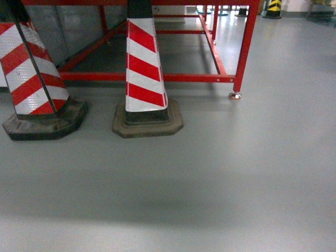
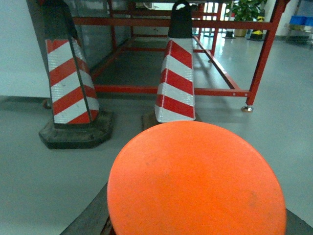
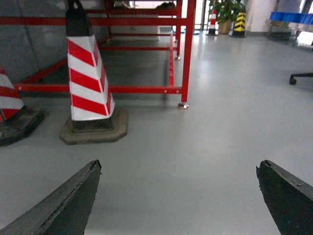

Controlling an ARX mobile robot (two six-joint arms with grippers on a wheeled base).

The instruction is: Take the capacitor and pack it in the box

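Cones: I count two red-and-white striped ones close by, the left cone (image 1: 32, 79) and the middle cone (image 1: 144, 68), both standing on the grey floor (image 1: 236, 173).
Frame: one red metal frame (image 1: 247, 47) behind them.
Capacitor: one, orange (image 2: 195, 181), filling my left wrist view, sitting right at the left gripper (image 2: 195, 227) between its dark fingers.
Left gripper: closed around the capacitor.
Right gripper: (image 3: 178, 196) fingers spread wide, nothing between them.
Box: I can't see it.
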